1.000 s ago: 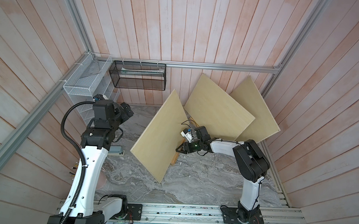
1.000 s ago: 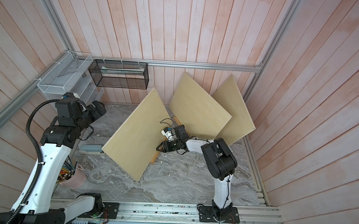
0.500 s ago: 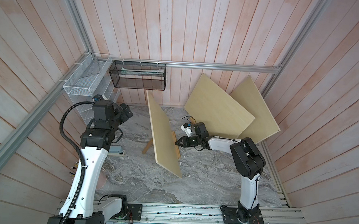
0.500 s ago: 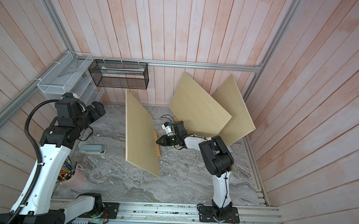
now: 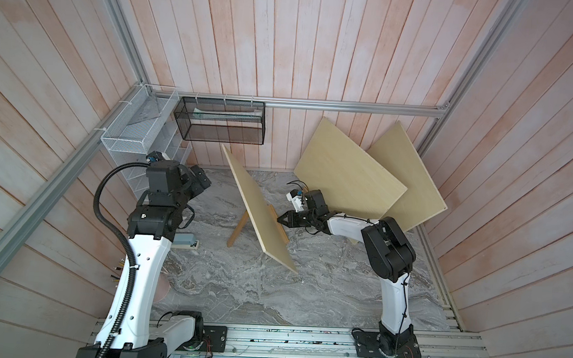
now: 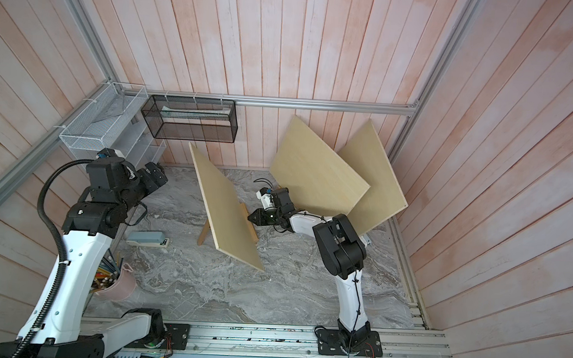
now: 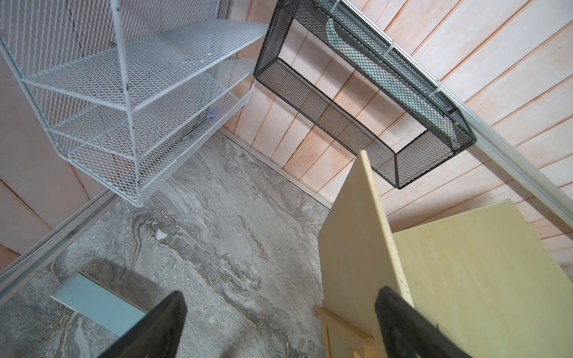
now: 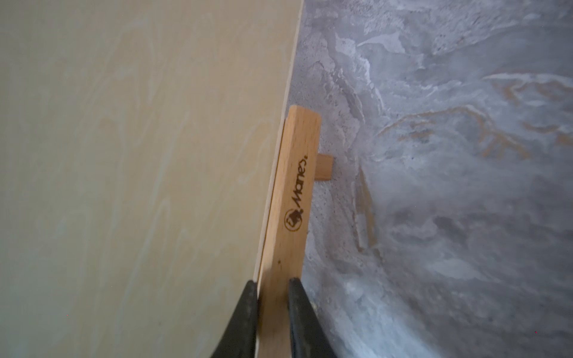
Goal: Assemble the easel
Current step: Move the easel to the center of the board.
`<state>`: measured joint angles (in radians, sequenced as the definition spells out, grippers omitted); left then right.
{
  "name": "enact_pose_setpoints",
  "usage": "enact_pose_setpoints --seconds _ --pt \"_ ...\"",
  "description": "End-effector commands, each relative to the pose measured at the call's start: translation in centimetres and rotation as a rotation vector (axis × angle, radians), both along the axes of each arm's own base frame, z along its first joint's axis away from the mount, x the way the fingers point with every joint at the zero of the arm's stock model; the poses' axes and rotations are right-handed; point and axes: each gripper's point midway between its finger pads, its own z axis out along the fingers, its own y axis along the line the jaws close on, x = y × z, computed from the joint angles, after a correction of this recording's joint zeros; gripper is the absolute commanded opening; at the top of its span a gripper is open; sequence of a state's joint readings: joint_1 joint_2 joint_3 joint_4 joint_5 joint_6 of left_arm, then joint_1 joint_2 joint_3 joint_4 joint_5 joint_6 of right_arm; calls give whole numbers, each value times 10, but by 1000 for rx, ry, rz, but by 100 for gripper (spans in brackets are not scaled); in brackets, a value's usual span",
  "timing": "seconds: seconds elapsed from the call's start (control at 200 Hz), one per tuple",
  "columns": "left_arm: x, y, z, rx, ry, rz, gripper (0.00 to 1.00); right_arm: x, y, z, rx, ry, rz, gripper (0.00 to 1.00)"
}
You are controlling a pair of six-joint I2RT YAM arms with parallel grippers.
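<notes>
Easel bar (image 8: 290, 201) lies pinched between right gripper (image 8: 273, 285) jaws

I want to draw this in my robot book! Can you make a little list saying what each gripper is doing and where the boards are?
Right gripper: shut on the wooden easel bar
Left gripper: open, holding nothing
Board: tilted, its edge against the bar
Spare boards: two, leaning at the back wall
Table: grey marble
</notes>
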<state>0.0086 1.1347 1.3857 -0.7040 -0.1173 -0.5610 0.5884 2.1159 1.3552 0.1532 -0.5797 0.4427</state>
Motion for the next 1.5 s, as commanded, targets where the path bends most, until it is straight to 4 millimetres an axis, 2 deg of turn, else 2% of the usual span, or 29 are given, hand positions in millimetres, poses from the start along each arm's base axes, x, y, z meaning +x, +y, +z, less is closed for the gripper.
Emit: enact_pose_setpoints --seconds 0.0,0.13,0.235,0.315,0.405,0.535,0.63,0.765,0.83,0.99,1.26,1.495 --pt "-4 5 -2 22 8 15 98 5 -7 -34 -108 25 -50 19" --pt "-3 3 -9 19 28 -4 98 11 -5 -31 -115 10 -53 18" --pt "-5 -13 -31 -32 78 -83 98 11 -4 -23 -103 -12 -49 20" --pt "-11 -34 -61 -111 130 -173 97 11 -7 -17 -105 -33 -53 20" --pt "-26 -53 -105 -187 216 -235 97 12 -13 -12 -101 -44 -64 21" --pt "-51 -84 -160 -166 354 -306 97 9 -17 -9 -92 -46 -70 21" --pt "-62 -108 -187 -141 430 -380 97 6 -17 -10 -85 -37 -70 21" --pt "-64 -131 -213 -127 495 -469 97 4 -17 -13 -79 -26 -73 22" --pt "-59 -130 -224 -94 516 -457 97 4 -17 -12 -78 -26 -72 22" --pt "-27 -107 -240 23 483 -313 97 0 -16 -13 -72 -24 -58 22" --pt "22 -116 -253 75 389 -336 97 -6 -17 -24 -83 4 -41 23" --pt "49 -127 -264 85 372 -367 96 -2 -9 -32 -89 6 -31 23"
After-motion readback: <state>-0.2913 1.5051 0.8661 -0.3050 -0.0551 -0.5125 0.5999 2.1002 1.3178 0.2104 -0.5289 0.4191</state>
